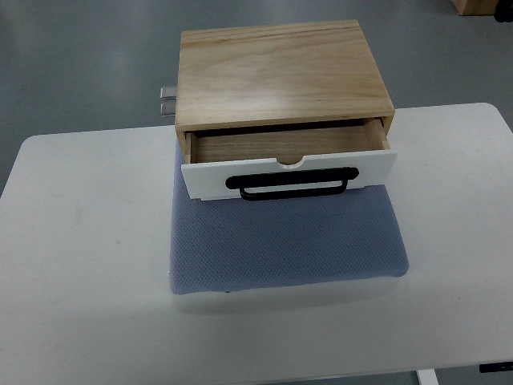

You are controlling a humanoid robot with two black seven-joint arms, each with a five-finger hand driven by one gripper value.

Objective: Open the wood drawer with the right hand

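Light wood box (280, 72), white drawer front (288, 170) with black handle (292, 184), dotted grey-blue mat (284, 241), white table (88, 257).

One wood drawer box (280, 72), upper centre of frame. One drawer (288, 164) in it, white front. One black handle (292, 183) on that front. One semicircular notch (291, 164) in front's top edge. One blue-grey mat (288, 241), centre of frame. One white tabletop (80, 265). Two small grey metal pieces (167, 99) at box's left side, stacked one above other, kind unclear. One tan object (485, 6), upper right corner of frame, cut off by edge.
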